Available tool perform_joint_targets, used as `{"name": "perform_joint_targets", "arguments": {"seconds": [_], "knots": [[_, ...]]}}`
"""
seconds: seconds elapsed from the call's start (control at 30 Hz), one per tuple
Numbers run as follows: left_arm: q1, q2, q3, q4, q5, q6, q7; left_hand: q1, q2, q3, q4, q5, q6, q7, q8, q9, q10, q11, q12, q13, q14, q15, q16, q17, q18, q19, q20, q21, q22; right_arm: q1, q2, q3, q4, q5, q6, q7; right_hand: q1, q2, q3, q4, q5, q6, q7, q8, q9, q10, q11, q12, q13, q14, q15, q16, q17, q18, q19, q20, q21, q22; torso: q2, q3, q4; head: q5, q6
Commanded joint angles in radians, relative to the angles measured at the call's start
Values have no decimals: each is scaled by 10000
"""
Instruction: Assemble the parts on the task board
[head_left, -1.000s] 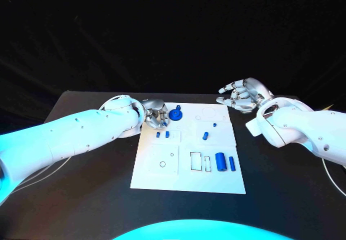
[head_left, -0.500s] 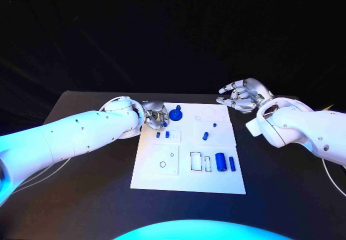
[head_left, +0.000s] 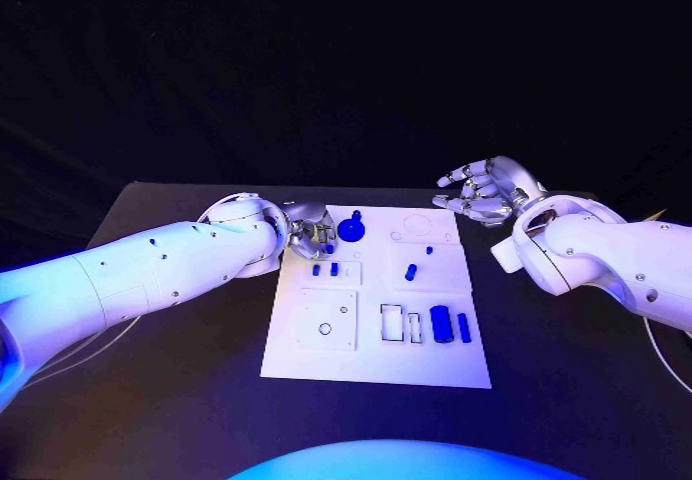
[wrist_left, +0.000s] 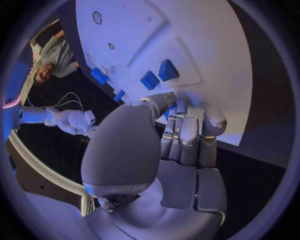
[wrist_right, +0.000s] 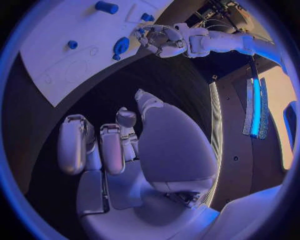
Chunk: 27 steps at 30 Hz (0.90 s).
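One task board (head_left: 378, 355), eight blue parts (head_left: 441, 324), two hands (head_left: 488, 192).

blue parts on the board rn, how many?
8 visible: round part by the left hand; small dot; pair; one at the left fingers; one mid-board; two cylinders near right. The fingers may hide more.

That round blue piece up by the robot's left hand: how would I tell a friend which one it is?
Start at the white task board in the middle of the black table, and go to its far edge, next to the left robot hand. The round blue part lies there: it is the widest, disc-like piece, while the other blue parts are small pegs or cylinders.
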<state>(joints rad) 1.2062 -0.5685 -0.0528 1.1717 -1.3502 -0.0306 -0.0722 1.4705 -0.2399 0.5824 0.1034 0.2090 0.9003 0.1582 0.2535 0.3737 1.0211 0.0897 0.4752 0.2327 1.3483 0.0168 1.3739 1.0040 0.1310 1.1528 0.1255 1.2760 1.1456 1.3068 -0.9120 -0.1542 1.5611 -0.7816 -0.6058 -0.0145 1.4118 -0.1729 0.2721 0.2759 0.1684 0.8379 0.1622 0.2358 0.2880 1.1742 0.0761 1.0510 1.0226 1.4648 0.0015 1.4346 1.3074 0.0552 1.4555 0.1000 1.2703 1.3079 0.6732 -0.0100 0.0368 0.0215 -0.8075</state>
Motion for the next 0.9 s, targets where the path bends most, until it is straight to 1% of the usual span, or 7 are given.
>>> {"name": "perform_joint_targets", "arguments": {"seconds": [0.03,0.2,0.6,0.7,0.77,0.83,0.9], "knots": [[3,-14,7,4,57,31,-100,-129,-55,9,-12,-18,-290,13,-201,-79,-205,-2,-91,23,-98,59,27,-101,-105,-158,12,-117,-99,-8,3,1,1,-75,43,22,-59,-135,105,-7,59,-145,38,48,-28,-378,5,-404,-405,390,-42,-62,4,147,-123,-10,-221,689,-3,-2,-1,-3,5],[3,-67,15,-18,60,3,-176,-200,-119,43,-32,-19,-701,-31,-474,-195,-354,19,-102,74,-206,79,-4,-249,-79,-264,30,-219,-207,-10,-3,1,-31,-144,146,-79,-68,-228,292,13,39,-319,82,104,-49,-1683,53,-2280,-2247,230,3,-379,-400,289,-399,22,-1050,203,-2,-3,0,-5,12],[10,-505,145,-24,342,-422,-128,-259,-187,9,-71,2,-1046,-68,-703,-345,-1588,439,-559,-112,-754,418,-270,-1192,38,-782,290,-652,-703,-19,-12,0,-434,-889,1023,-231,5,-567,802,-101,-213,-208,167,368,-71,-2074,221,-5508,-5247,29,121,-893,-1045,415,-531,120,-1992,-330,-15,-4,6,-36,63],[24,-726,219,90,739,-769,226,-179,-128,79,-123,21,-884,27,-618,-324,-1597,455,-503,-116,-846,437,-301,-1346,67,-877,328,-714,-784,-23,-4,0,-606,-1610,1461,-253,303,-643,1136,-368,-106,62,146,442,-76,-1952,217,-6134,-5906,119,121,-720,-806,356,-381,117,-1675,-119,-18,-3,2,-55,88],[42,-893,281,200,1358,-1067,525,-117,-106,174,-185,24,-634,103,-472,-287,-1588,455,-394,-104,-1388,433,-677,-2274,145,-1197,339,-926,-1051,-31,6,0,-710,-2212,1738,-275,394,-681,1411,-500,-32,165,122,433,-102,-1732,202,-6425,-6268,215,112,-545,-578,311,-282,100,-1435,42,-19,-3,-2,-96,114],[67,-1146,352,425,2540,-1584,819,-156,-44,245,-204,9,-357,227,-270,-240,-1304,356,-73,-24,-1095,360,-468,-1899,94,-941,291,-726,-805,-54,21,0,-811,-3125,2088,-359,481,-747,1666,-655,-10,357,73,477,-101,-1559,163,-6667,-6558,306,71,-368,-335,264,-175,68,-1144,232,-10,2,0,-200,169],[82,-1377,394,690,3701,-2112,1024,-252,-81,202,-179,-37,-319,279,-211,-235,-1377,378,-21,-35,-1462,370,-790,-2688,207,-1371,279,-1076,-1255,-84,30,0,-865,-3982,2348,-484,439,-800,1944,-776,-32,538,-5,478,-110,-1106,76,-6851,-6838,501,-1,-45,123,-20,344,10,366,1123,-17,6,4,-360,241]]}}
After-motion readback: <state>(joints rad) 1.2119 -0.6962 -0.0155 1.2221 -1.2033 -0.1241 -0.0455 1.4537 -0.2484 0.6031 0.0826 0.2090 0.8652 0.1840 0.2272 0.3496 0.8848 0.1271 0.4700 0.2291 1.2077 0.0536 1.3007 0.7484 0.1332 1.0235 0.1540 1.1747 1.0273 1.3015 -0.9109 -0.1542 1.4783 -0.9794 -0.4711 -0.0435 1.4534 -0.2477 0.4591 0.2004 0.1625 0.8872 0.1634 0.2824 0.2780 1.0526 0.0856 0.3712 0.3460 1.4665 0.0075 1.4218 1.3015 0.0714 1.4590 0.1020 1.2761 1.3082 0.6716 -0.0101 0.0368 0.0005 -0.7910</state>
